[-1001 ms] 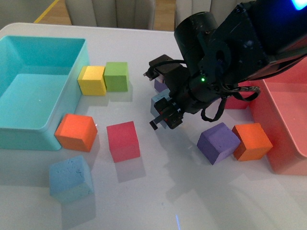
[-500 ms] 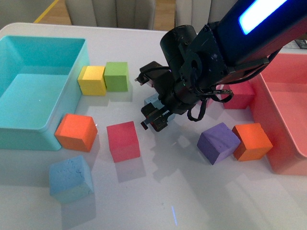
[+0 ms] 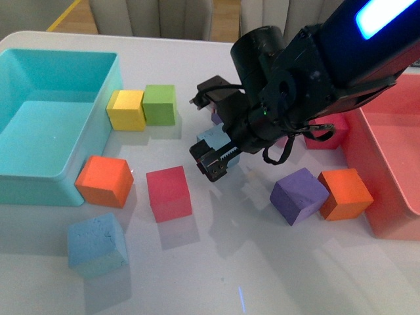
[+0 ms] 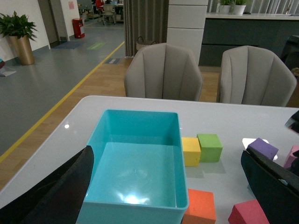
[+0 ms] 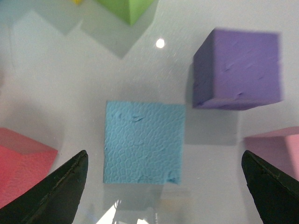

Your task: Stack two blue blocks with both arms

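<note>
I am watching the right pincer (image 5: 164, 157) hanging spread wide over the middle blue block (image 5: 142, 142), with neither finger (image 5: 56, 191) touching it. The block is lying flat on the white surface (image 3: 216, 275). A purple cube (image 5: 238, 67) is sitting just beside it on the far side, apart from it. The near blue block (image 3: 96, 244) is resting well apart at the near left. A red cube (image 3: 168, 193) and an orange cube (image 3: 104, 181) are lying between the two blue blocks and crowding the straight line across. The turquoise bin (image 3: 65, 172) is closing off the left, the pink bin (image 3: 387, 197) the right. A second purple cube (image 3: 298, 195) is touching a second orange cube (image 3: 344, 193). Bare surface is running along the near side, right of the near blue block. The left pincer (image 4: 166, 158) is gaping open, holding nothing, facing the turquoise bin.
</note>
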Available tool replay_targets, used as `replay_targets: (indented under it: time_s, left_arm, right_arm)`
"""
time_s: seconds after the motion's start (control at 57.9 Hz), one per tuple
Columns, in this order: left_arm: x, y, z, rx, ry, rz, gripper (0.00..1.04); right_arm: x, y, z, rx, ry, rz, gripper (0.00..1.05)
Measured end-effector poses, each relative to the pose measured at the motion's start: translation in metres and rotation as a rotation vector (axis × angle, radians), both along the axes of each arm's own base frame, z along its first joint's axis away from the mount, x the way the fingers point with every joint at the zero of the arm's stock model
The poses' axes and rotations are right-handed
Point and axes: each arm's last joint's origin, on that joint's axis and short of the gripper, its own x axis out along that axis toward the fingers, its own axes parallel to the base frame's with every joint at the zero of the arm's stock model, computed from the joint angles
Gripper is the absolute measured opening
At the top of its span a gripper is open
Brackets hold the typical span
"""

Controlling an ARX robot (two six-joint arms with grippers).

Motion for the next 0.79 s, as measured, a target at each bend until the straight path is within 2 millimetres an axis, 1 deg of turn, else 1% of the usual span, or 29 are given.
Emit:
replay_targets:
  time_s: [0.086,0.104,0.155,0.224,0.311,0.362,0.397,0.449,0.518,0.535,0.587,0.604,0.639,0.656,0.69,0.708,0.794]
  left_arm:
    - [0.000,0.000,0.000,0.000,0.000,0.000,0.96]
    - [0.000,0.000,0.000,0.000,0.000,0.000,0.96]
    - [0.000,0.000,0.000,0.000,0.000,0.000,0.96]
    - [0.000,0.000,0.000,0.000,0.000,0.000,0.96]
    - [0.000,0.000,0.000,0.000,0.000,0.000,0.96]
    - [0.000,0.000,0.000,0.000,0.000,0.000,0.96]
    - [0.000,0.000,0.000,0.000,0.000,0.000,0.96]
    - [0.000,0.000,0.000,0.000,0.000,0.000,0.96]
    - [0.000,0.000,0.000,0.000,0.000,0.000,0.96]
    - [0.000,0.000,0.000,0.000,-0.001,0.000,0.96]
    - [0.000,0.000,0.000,0.000,0.000,0.000,0.96]
    - [0.000,0.000,0.000,0.000,0.000,-0.001,0.96]
    - [0.000,0.000,0.000,0.000,0.000,0.000,0.96]
    - [0.000,0.000,0.000,0.000,0.000,0.000,0.96]
    - [0.000,0.000,0.000,0.000,0.000,0.001,0.96]
    - [0.000,0.000,0.000,0.000,0.000,0.002,0.96]
    - [0.000,0.000,0.000,0.000,0.000,0.001,0.96]
  right_arm:
    - [-0.012,-0.014,0.026,0.050,-0.070,-0.036,0.96]
    - [-0.012,-0.015,0.028,0.054,-0.075,-0.040,0.96]
    - [-0.029,-0.032,0.049,0.095,-0.136,-0.079,0.96]
    - [-0.046,-0.048,0.065,0.125,-0.170,-0.119,0.96]
    - [-0.076,-0.074,0.085,0.164,-0.199,-0.175,0.96]
    - [-0.089,-0.084,0.093,0.179,-0.214,-0.197,0.96]
    - [-0.093,-0.087,0.097,0.187,-0.226,-0.205,0.96]
    - [-0.095,-0.088,0.103,0.198,-0.241,-0.208,0.96]
    - [-0.096,-0.088,0.102,0.200,-0.246,-0.219,0.95]
    - [-0.096,-0.088,0.100,0.197,-0.260,-0.235,0.94]
    - [-0.100,-0.094,0.091,0.221,-0.426,-0.412,0.84]
    - [-0.102,-0.095,0.090,0.225,-0.452,-0.435,0.82]
    - [-0.111,-0.103,0.085,0.254,-0.529,-0.511,0.75]
    - [-0.114,-0.105,0.084,0.262,-0.544,-0.522,0.74]
    - [-0.124,-0.114,0.084,0.299,-0.602,-0.547,0.67]
    - [-0.126,-0.116,0.085,0.310,-0.615,-0.552,0.65]
    - [-0.145,-0.132,0.094,0.362,-0.680,-0.568,0.49]
